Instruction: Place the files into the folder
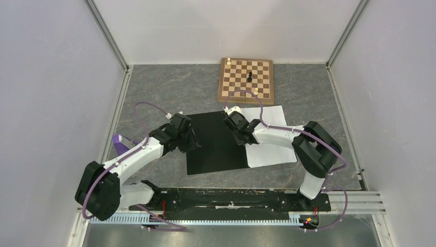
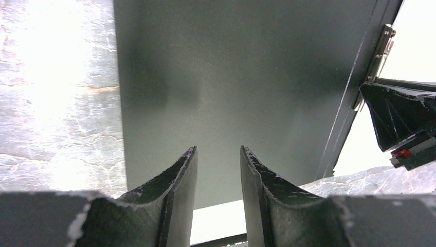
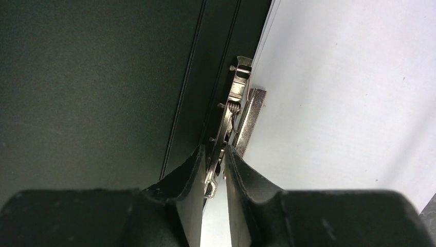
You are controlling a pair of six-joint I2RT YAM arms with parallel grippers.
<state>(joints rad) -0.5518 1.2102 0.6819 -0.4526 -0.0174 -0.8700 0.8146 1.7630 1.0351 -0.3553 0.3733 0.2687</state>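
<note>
Folder (image 1: 213, 144) lies open on the counter (image 1: 169, 92), with the files (image 1: 270, 156) on its half right of the right fingers (image 3: 187, 175). Those are nearly together astride the spine clip (image 3: 236, 98); can't tell if clamped. Left fingers (image 2: 180, 175) are apart and empty over the black cover. Step looks like clipping the sheets. Next probably means pressing the clip and closing the cover.

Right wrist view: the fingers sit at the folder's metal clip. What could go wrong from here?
1. The right gripper straddles the metal clip narrowly and may slip off its lever.
2. The files lie right beside the clip; it could crease their edge.
3. The left gripper hangs open over the folder, not pinning it, so it might shift.
</note>
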